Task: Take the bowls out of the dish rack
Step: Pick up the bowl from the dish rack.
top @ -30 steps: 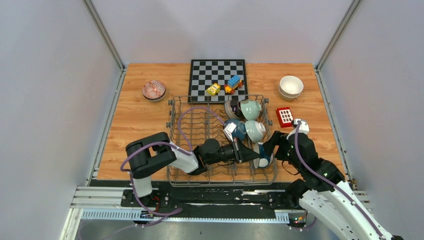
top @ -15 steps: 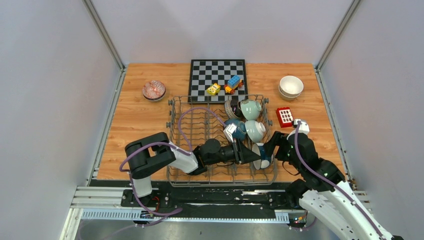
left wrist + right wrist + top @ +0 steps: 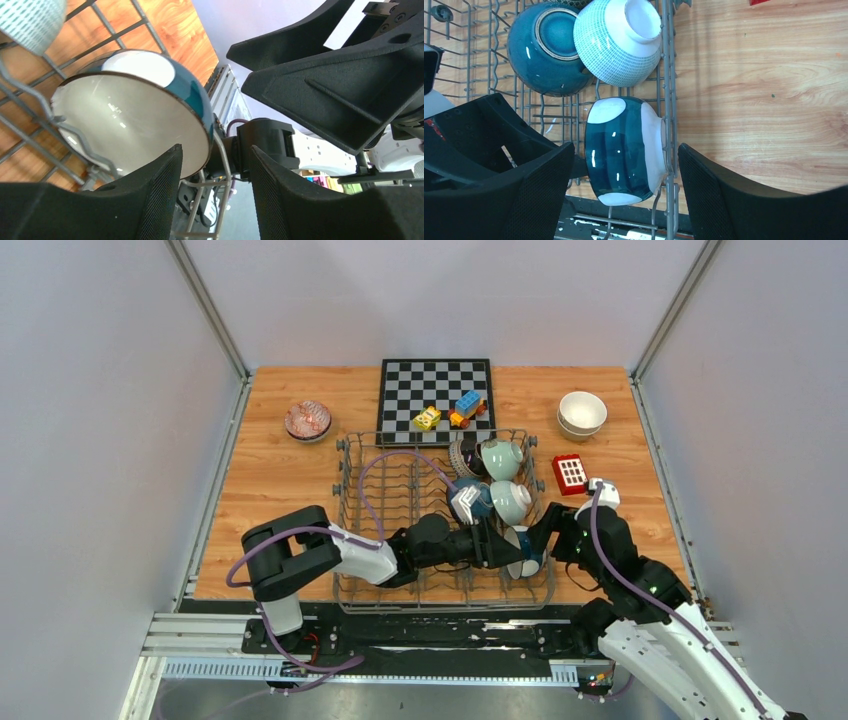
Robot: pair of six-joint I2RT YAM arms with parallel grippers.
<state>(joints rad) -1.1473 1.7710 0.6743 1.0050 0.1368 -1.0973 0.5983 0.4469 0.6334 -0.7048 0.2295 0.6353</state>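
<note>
Top external view: two robot arms meet at one bowl inside a wire dish rack [image 3: 345, 502].

Nearest, at the rack's near right side, a dark teal bowl [image 3: 616, 145] lies on its side against the wire wall. The right gripper [image 3: 625, 160] has its fingers spread either side of it, not clamped. The left gripper [image 3: 215, 150], extended in from the left, is also spread, just beside the bowl's rim. Behind sit a dark blue bowl [image 3: 549, 47] and a mint patterned bowl [image 3: 619, 42]. Beyond the rack are a chessboard [image 3: 435, 385] with toy blocks [image 3: 467, 405], and stacked cream bowls [image 3: 582, 412] far right.
</note>
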